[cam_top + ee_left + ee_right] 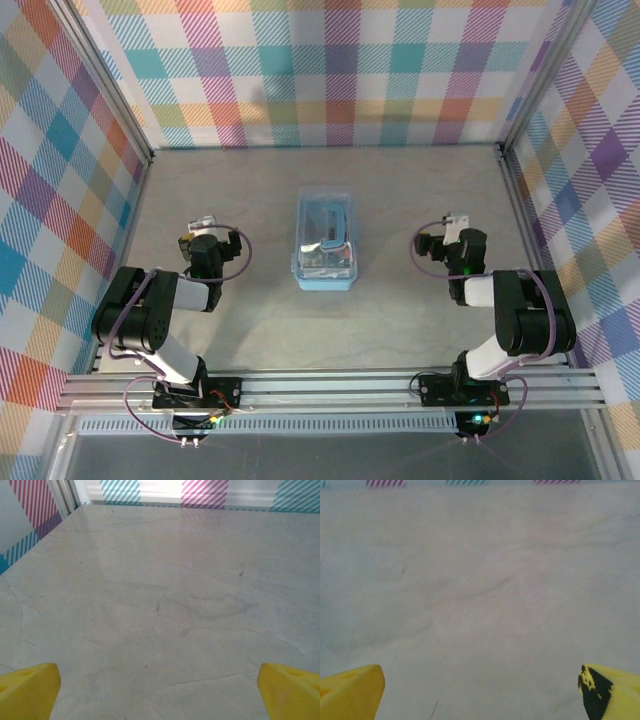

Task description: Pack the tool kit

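Box (325, 240) of light-blue plastic, small and rectangular, with a translucent clear lid lying over it, sits at the centre of the top view on the grey stone-patterned table (250, 330). Its long axis runs up and down the frame: one short end faces the bottom edge and the arm bases, the other faces the top edge and the plaid back wall (330, 70). Dark shapes show through the lid in the box's upper half, too small to tell what they are. The box stands between the two arms and apart from both. The left gripper (203, 225) hangs over bare table at centre left of the frame and the right gripper (452, 225) at centre right, both pointing toward the top edge. In the left wrist view its yellow fingertips (27, 692) sit in the two lower corners, spread wide and holding nothing. In the right wrist view the yellow fingertips (350, 692) likewise stand far apart at the bottom corners, one bearing a black patch, jaws empty.
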Controlling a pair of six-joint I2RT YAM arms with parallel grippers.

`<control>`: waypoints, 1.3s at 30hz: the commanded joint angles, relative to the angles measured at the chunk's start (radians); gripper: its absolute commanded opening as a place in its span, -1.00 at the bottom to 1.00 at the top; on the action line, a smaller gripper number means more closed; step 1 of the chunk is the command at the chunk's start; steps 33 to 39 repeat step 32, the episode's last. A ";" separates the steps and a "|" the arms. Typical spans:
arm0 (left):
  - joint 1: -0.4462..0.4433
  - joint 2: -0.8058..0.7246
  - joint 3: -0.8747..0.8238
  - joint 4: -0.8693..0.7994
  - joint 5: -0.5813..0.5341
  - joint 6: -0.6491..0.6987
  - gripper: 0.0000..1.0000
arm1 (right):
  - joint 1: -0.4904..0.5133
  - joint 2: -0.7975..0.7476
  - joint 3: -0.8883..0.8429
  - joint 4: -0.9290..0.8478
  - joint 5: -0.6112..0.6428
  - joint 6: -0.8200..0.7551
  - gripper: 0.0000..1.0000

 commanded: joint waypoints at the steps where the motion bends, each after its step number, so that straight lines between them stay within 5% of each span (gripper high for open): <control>1: 0.008 -0.016 0.001 -0.025 0.030 -0.028 0.99 | -0.003 -0.011 0.013 -0.024 -0.052 0.038 0.98; 39: 0.014 -0.015 0.006 -0.031 0.039 -0.030 0.99 | -0.001 -0.011 0.008 -0.013 -0.048 0.037 0.98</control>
